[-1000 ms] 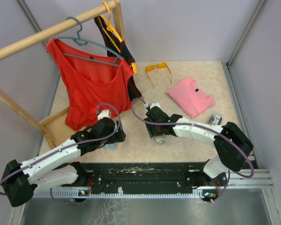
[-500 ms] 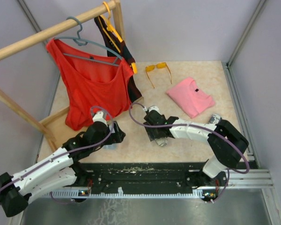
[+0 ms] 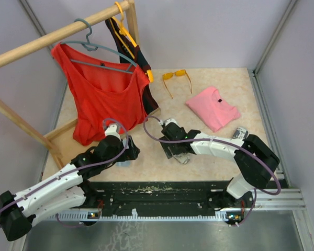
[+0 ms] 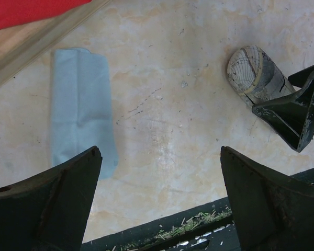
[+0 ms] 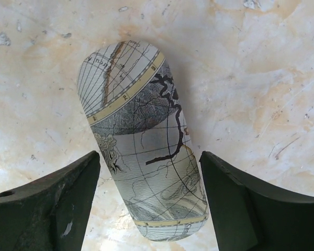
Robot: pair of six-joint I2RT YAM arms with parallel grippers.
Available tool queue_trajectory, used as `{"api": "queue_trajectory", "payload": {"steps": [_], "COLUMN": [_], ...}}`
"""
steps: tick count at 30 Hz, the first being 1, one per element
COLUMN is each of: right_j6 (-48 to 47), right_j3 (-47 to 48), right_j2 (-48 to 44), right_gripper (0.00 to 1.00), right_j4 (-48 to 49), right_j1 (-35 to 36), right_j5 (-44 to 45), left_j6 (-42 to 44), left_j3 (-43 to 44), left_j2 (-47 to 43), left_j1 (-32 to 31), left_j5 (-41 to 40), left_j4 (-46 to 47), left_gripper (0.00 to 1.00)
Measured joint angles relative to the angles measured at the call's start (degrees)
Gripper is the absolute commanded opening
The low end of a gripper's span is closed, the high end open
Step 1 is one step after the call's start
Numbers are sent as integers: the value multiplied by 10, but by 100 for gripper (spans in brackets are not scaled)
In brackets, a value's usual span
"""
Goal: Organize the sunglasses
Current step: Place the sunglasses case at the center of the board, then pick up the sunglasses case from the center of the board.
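Observation:
The sunglasses [image 3: 176, 77] with orange-yellow lenses lie open at the back of the table, far from both grippers. In the right wrist view a map-patterned glasses case [image 5: 141, 130] lies on the table between the fingers of my right gripper [image 5: 149, 162]. That gripper is open, with a gap on each side of the case. In the top view the right gripper [image 3: 174, 148] hovers over the case [image 3: 182, 156] near the front middle. My left gripper [image 4: 161, 157] is wide open over bare table, holding nothing, with a folded light-blue cloth [image 4: 81, 104] beside its left finger.
A pink folded shirt [image 3: 213, 108] lies at the right, with a second patterned case [image 3: 240, 133] just in front of it. A wooden rack [image 3: 52, 35] with a red top [image 3: 102, 97] on a hanger fills the left. The black rail [image 3: 162, 191] runs along the near edge.
My right gripper's jaws have spread apart around the map-patterned case, which now rests on the table. The left arm has risen slightly.

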Motion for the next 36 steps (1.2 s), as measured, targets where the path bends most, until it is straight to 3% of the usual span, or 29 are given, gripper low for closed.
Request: {"api": "queue_trajectory", "payload": {"steps": [9,19,27,34,36], "right_j6": [-92,-118,-125,-127,-126], "right_j3": [30,38,45,46,46], "right_j2": [-1,12,31,31,31], "right_gripper": [61,71,57,52,63], "right_j4": [-35,-48,-58,-59,-59], "right_j1": [-1,-2,-3,-3,-3], "right_j5": [-52,-67,-70,-75,-75], "left_j6": [3,3,3,3,3], "left_j3": [0,0,0,0,0], "left_j2": [6,10,10,10,10], "left_j1": [0,0,0,0,0], "left_j5": [1,3,3,3,4], "left_j4": [0,-2,-5,-5,-5], "left_gripper": [100,100,100,100,100]}}
